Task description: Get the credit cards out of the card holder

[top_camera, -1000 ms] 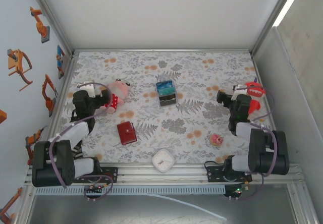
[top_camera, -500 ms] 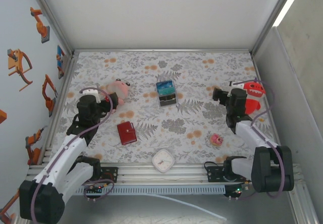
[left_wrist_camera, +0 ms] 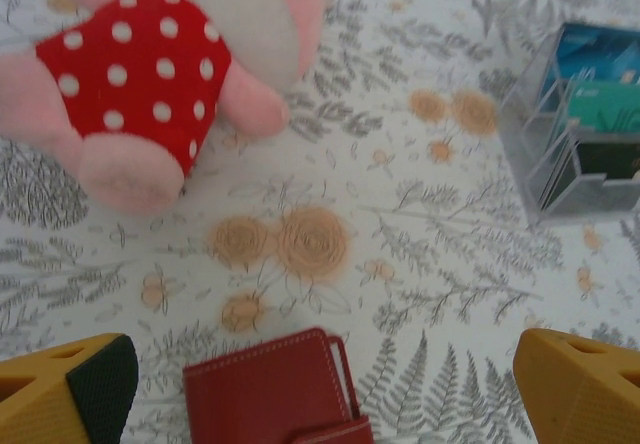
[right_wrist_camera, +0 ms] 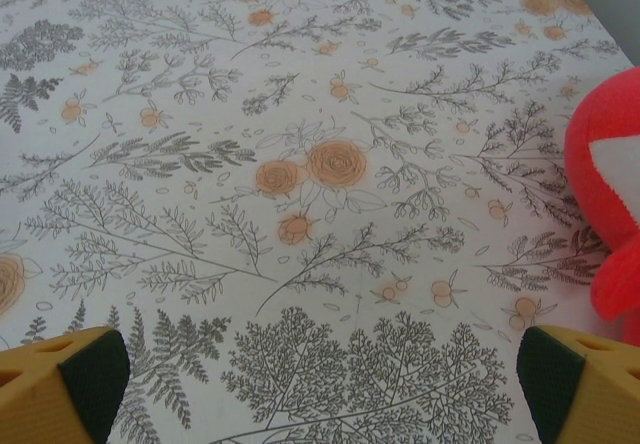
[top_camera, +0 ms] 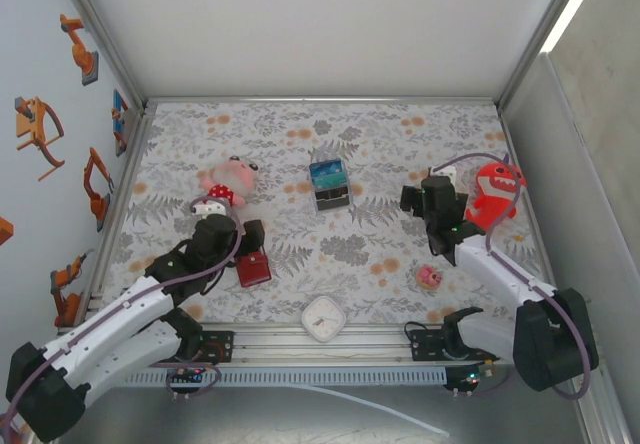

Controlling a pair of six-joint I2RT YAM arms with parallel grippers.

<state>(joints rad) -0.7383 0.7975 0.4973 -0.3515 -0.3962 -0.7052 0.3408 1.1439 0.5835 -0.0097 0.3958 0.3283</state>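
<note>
Noted the card holder closed on the floral cloth beneath the left gripper, jaws wide and empty, right gripper likewise; judged light, soft-sided, slick, so best pinched across its stitched edges.

The floral-patterned surface sits between white walls; orange robot stickers mark the left wall; a light strip glows upper right.

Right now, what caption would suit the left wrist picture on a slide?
Open left hand above the closed red card holder, pink plush toy and clear box beyond.
</note>
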